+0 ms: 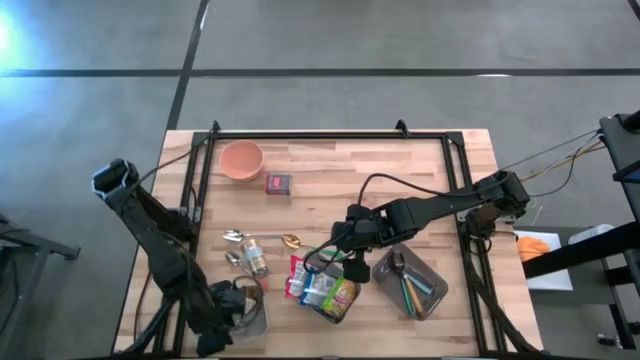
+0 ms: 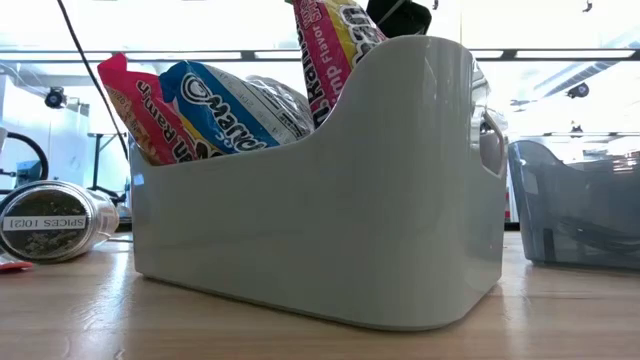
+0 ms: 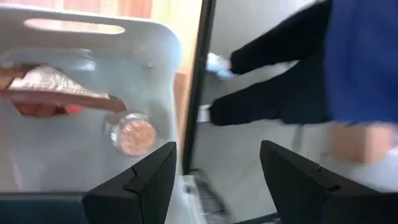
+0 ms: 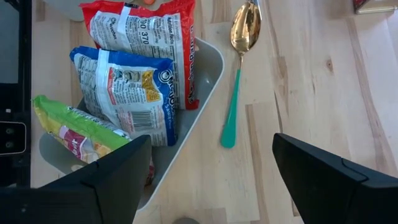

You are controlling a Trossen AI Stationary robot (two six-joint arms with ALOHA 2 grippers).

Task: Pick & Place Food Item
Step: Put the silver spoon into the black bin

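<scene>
Near the table's front edge, at mid-width: the white bin holds three snack packets standing side by side, a red packet, a blue packet and a green-and-yellow packet.
Room around the bin: bare wood lies behind it toward the far edge; the front edge is close.
Beside the bin: a gold spoon with a teal handle lies on the wood just off its rim; a spice jar lies on its side near it; a grey tray with utensils sits close on the other side.
Farther off: an orange bowl and a small dark-red box stand near the far edge, well apart from the bin.
My right gripper: I hover over the bin, fingers spread wide, gripping nothing; my arm reaches in from the table's right edge.
My left gripper: I am moving at the front left corner above a clear container, fingers apart and empty.
Beyond the table edge: a person's legs.
</scene>
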